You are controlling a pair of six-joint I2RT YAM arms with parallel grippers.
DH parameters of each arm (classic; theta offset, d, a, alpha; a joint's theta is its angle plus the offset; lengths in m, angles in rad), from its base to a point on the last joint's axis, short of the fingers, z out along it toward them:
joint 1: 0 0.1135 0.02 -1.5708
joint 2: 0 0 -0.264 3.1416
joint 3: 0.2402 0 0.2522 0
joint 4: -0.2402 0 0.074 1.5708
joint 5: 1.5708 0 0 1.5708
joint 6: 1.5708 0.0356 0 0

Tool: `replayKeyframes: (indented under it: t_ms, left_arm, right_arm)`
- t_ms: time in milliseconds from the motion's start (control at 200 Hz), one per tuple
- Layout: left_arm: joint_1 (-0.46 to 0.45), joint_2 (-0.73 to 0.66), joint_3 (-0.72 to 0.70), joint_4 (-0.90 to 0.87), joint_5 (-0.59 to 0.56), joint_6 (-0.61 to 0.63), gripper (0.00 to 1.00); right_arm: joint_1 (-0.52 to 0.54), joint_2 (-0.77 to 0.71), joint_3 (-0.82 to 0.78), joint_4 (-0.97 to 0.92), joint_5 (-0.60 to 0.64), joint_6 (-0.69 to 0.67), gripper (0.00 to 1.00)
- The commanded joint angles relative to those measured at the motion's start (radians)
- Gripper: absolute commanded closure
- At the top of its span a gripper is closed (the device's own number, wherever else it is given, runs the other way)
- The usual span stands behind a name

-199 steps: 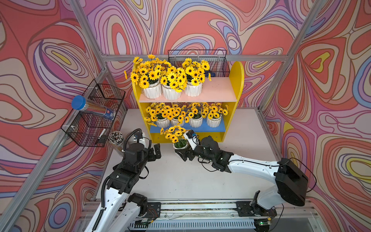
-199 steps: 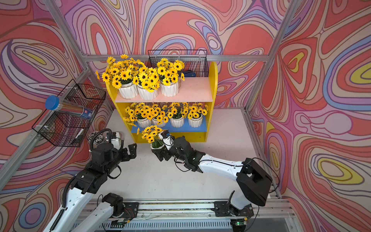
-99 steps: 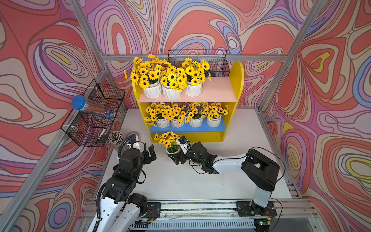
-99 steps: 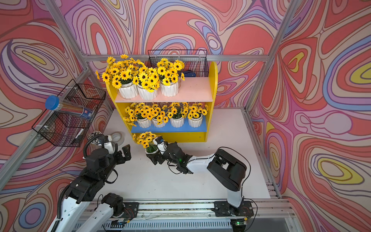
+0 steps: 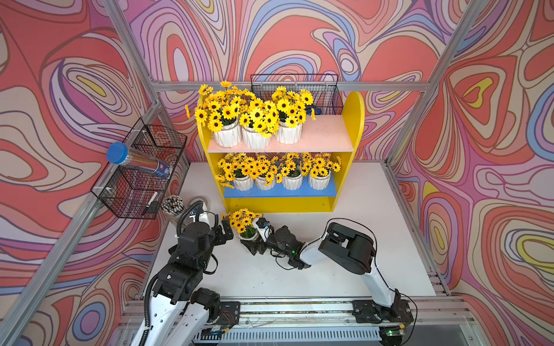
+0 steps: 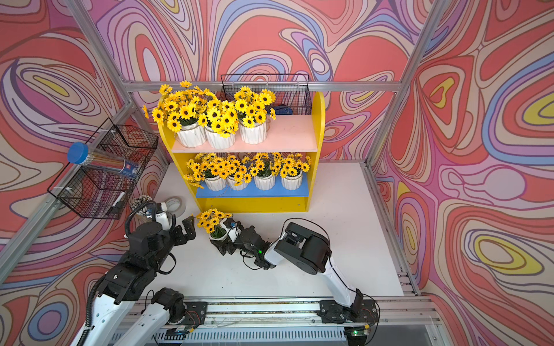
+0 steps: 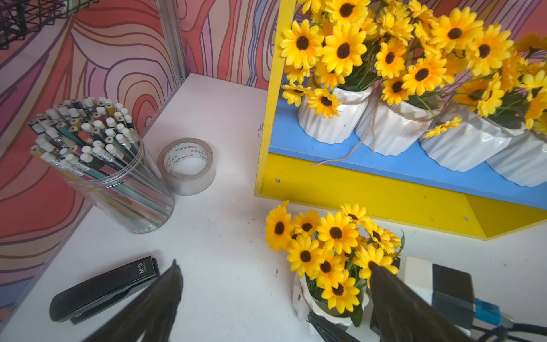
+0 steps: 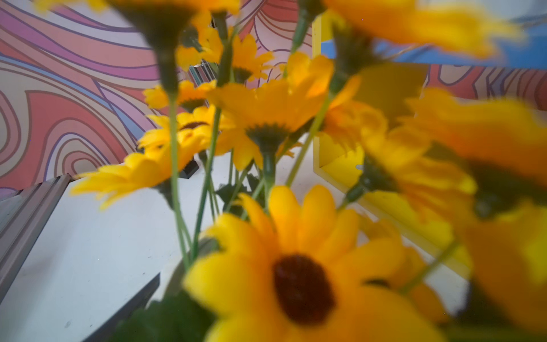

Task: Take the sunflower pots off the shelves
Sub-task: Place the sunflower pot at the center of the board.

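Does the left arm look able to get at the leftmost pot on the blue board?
Probably yes: the open left gripper sits near the leftmost pot and the shelf front is open. The removed pot, in the right gripper, crowds the approach slightly.

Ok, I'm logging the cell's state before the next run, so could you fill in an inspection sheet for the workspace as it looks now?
Surface: white table, faint marks.
Job's things: shelves hold seven sunflower pots, three on the pink upper board, four on the blue lower board; eighth pot off, in front of the shelves.
Clutter: pencil jar, tape roll and black stapler near the left arm.
Grippers: right gripper closed around the eighth pot's base; left gripper open, empty, beside its flowers.
Cables: black cable loops on both arms.
Surroundings: swirl-patterned walls, aluminium frame, two wire baskets, one holding a blue-capped tube.
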Motion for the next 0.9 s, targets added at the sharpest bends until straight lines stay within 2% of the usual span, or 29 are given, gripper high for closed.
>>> replayKeyframes:
  t_ms: [0,225,396,456,556,656,726,816,896]
  left_arm:
    - [-0.001,0.001,-0.008,0.021,0.001,-0.011,0.00]
    - [-0.002,0.006,-0.007,0.025,0.008,-0.011,0.00]
    - [-0.002,0.003,-0.011,0.030,0.015,-0.011,0.00]
    - [0.000,0.003,-0.011,0.032,0.019,-0.010,0.00]
    - [0.000,-0.002,-0.012,0.032,0.021,-0.011,0.00]
    - [-0.001,-0.012,-0.017,0.039,0.024,-0.011,0.00]
    - [-0.001,-0.015,-0.020,0.041,0.027,-0.012,0.00]
    - [-0.002,-0.016,-0.020,0.039,0.033,-0.012,0.00]
    - [-0.002,-0.018,-0.020,0.038,0.039,-0.012,0.00]
  right_arm:
    - [0.001,0.052,0.072,0.042,0.002,-0.012,1.00]
    - [-0.001,0.221,0.191,-0.036,0.004,-0.015,1.00]
    - [0.000,0.271,0.233,-0.109,0.035,-0.025,1.00]
    - [-0.001,0.268,0.236,-0.141,0.034,-0.027,0.75]
    - [0.000,0.260,0.249,-0.208,0.053,-0.031,0.53]
    - [0.000,0.262,0.260,-0.234,0.069,-0.044,0.34]
    - [0.000,0.267,0.277,-0.265,0.073,-0.056,0.27]
    - [0.000,0.273,0.265,-0.239,0.084,-0.056,0.03]
    - [0.001,0.274,0.239,-0.200,0.097,-0.043,0.02]
